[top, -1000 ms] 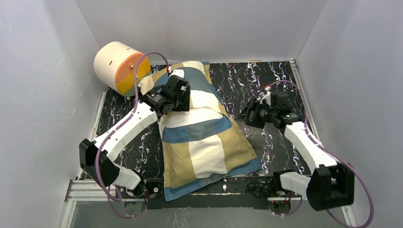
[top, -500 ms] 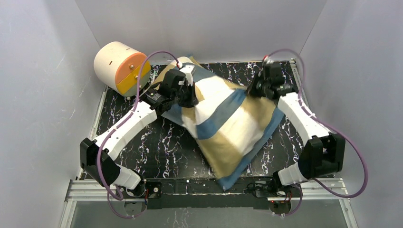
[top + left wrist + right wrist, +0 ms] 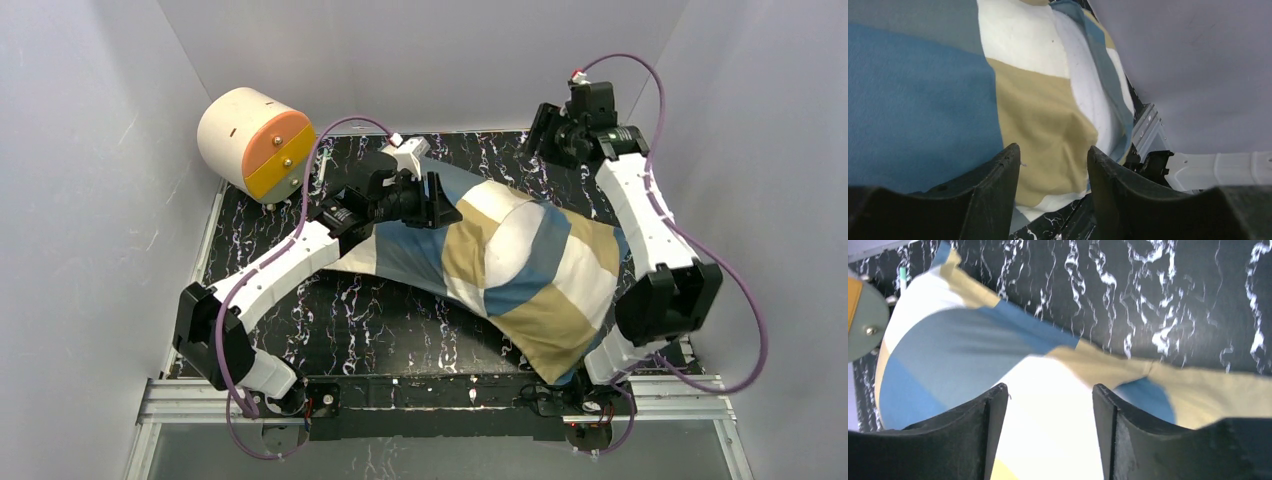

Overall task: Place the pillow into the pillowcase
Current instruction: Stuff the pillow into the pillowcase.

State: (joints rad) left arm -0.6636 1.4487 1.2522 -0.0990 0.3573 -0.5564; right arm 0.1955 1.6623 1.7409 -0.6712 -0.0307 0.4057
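Top view: the plump pillowcase (image 3: 520, 265) sprawls diagonally across the counter (image 3: 400, 320), its near corner up against the right arm. There's open room front-left, and a cream-and-orange cylinder (image 3: 250, 140) crowds the back-left corner.

Left wrist: the left gripper (image 3: 1053, 150) is released, fingers spread right over the fabric.

Right wrist: the right gripper (image 3: 1050, 387) is released too, hanging above the case's far edge.

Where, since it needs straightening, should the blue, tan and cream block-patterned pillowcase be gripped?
Probably the flatter left end of the blue, tan and cream fabric pillowcase, from the left with the left gripper: it thins there, while the middle bulges.
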